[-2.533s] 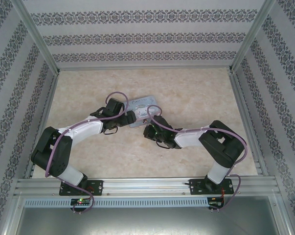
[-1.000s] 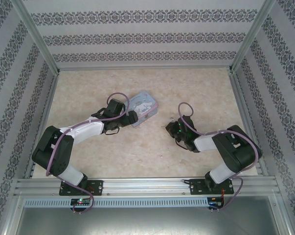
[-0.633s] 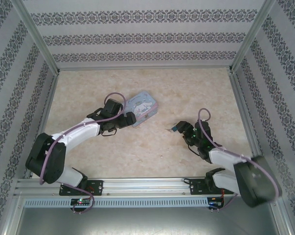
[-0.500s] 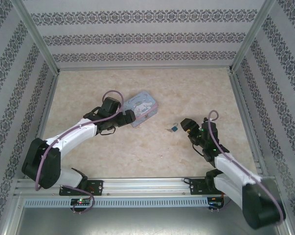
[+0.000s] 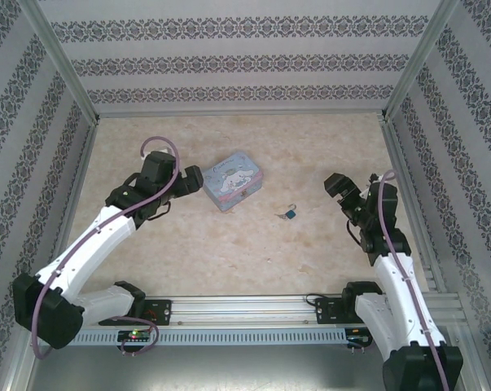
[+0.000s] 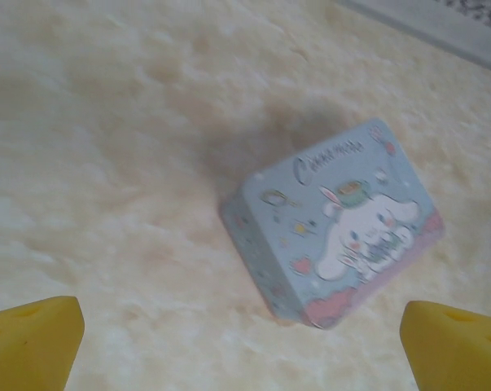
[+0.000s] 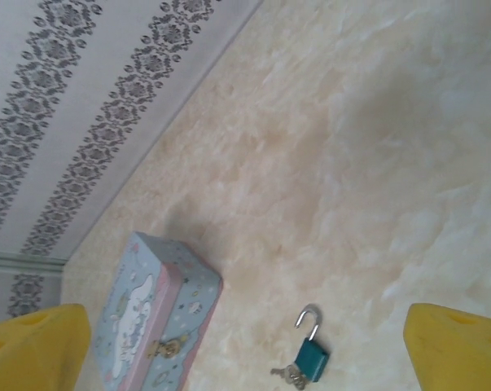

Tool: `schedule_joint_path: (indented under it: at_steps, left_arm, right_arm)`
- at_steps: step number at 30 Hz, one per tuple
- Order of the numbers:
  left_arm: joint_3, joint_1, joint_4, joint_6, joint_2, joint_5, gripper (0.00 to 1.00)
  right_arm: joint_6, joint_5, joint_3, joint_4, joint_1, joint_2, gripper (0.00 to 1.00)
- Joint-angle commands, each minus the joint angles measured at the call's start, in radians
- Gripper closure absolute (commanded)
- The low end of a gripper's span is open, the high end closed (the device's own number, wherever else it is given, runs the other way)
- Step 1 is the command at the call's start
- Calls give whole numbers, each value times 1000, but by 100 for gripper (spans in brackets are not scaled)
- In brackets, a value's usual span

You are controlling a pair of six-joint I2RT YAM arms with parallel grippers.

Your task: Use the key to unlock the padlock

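Observation:
The tiny teal padlock [image 7: 312,357] lies on the table with its silvery shackle [image 7: 308,318] swung open. The small key [image 7: 287,375] sticks out of its base. In the top view the padlock [image 5: 289,213] sits alone between the arms. My right gripper [image 5: 336,184] hovers to its right, open and empty, its yellow fingertips [image 7: 461,350] wide apart. My left gripper [image 5: 186,183] is open just left of the pale-blue cartoon tin [image 5: 229,180], not touching it, with its fingertips [image 6: 29,342] spread well apart.
The tin [image 6: 335,236] rests flat with its lid up, and its small brass clasp [image 7: 165,348] faces the padlock. Patterned walls and metal rails enclose the marble-look table [image 5: 253,252]. Open tabletop surrounds the padlock.
Both arms have pulled back from the centre. The left gripper released the tin, which now lies flat. The right gripper set the padlock on the table and drew away to the right.

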Motion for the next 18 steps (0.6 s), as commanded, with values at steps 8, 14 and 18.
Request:
schedule_joint_path:
  at_steps: [8,14,18]
  left_arm:
    - [-211,24,296,332,-147,-399,0]
    - [-341,70,466,467,-157,-452,0]
    - [-410,125,581,530,-146,-418,0]
  right_arm:
    - [-275,433,127,-40,-6,182,2]
    - [-422,552,173,26,-1,366,2]
    - [-470,600,148,159,26,465,2]
